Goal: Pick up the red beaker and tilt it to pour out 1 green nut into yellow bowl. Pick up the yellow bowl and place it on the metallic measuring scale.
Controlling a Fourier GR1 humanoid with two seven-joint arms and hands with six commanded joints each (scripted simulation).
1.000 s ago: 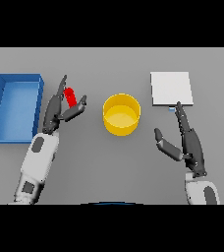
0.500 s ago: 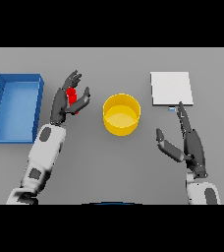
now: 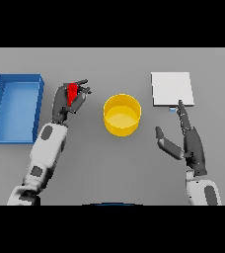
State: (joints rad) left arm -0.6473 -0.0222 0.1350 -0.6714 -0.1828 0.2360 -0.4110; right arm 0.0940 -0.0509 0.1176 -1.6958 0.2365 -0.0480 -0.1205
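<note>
The red beaker [image 3: 72,93] is in my left hand [image 3: 65,101], whose fingers and thumb curl round it left of the yellow bowl [image 3: 122,114]. Only the beaker's upper part shows between the fingers. The bowl stands upright in the middle of the table, apart from both hands. The metallic measuring scale [image 3: 171,89], a light square plate, lies at the back right. My right hand [image 3: 188,141] rests open just below the scale, fingers straight and pointing toward it, holding nothing.
A blue tray [image 3: 17,107] with raised walls lies at the far left, close beside my left forearm. The grey table [image 3: 114,168] stretches between the bowl and the front edge.
My left hand has closed on the red beaker. The right hand and the bowl have stayed in place.
</note>
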